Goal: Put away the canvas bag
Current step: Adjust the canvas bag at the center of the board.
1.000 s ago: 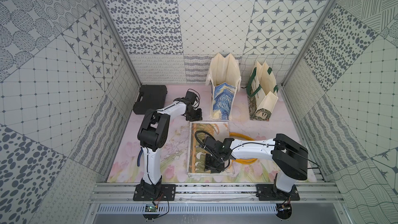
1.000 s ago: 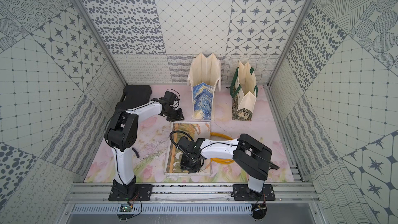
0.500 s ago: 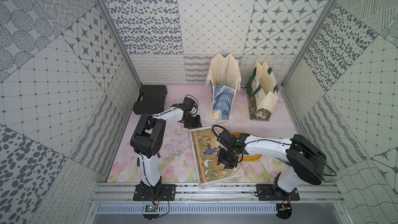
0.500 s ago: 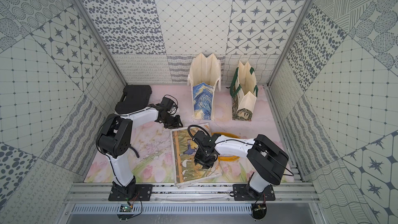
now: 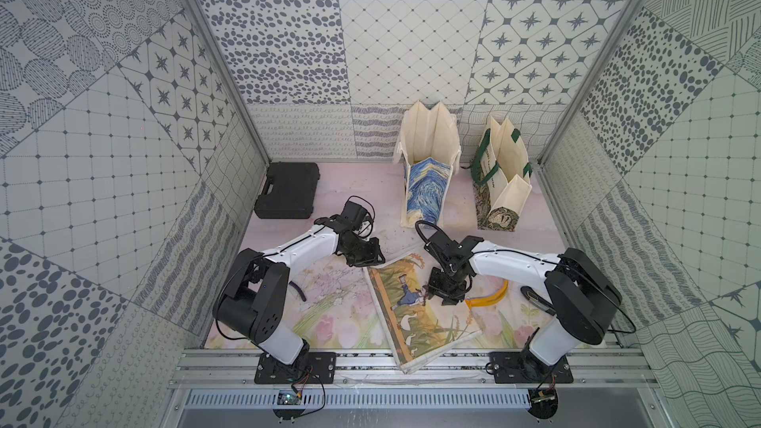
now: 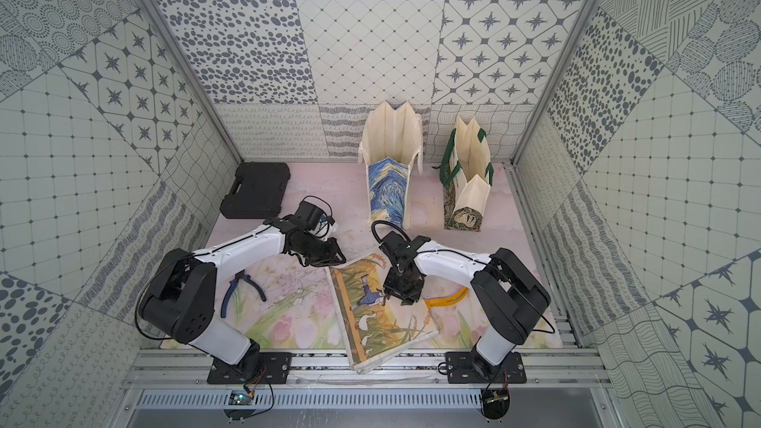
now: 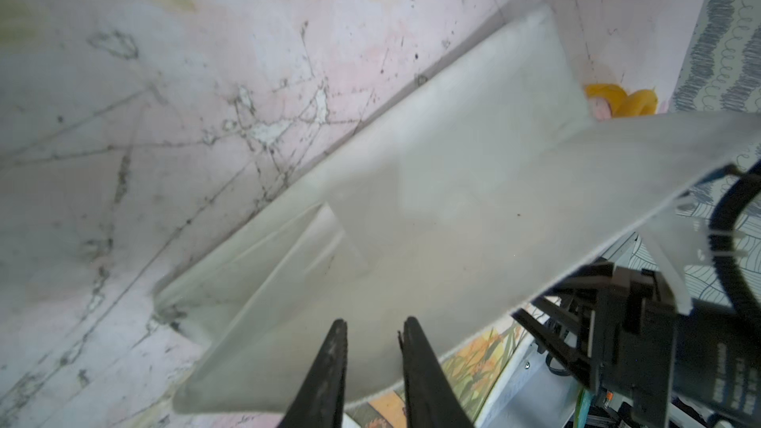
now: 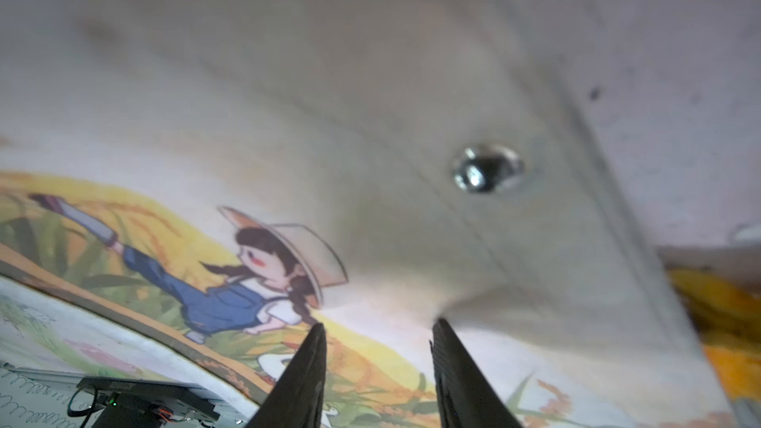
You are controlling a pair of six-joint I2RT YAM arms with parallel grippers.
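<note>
Cream girl-print canvas bag [image 5: 420,323] is lying flat before the blue-swirl tote [image 5: 426,187]. My right gripper [image 5: 447,300] is hovering half-open, empty, likely to pin it; my left gripper [image 5: 370,259], narrowly parted, is meeting its corner, hold unclear.

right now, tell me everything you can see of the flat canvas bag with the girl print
The canvas bag is cream cloth printed with a girl in a hat and blue overalls. It lies skewed on the floral mat, its near corner over the front rail. A metal snap sits near its plain edge, and a yellow strap shows past that edge. The left gripper is at its far corner and the right gripper over the print; grips unclear.
</note>
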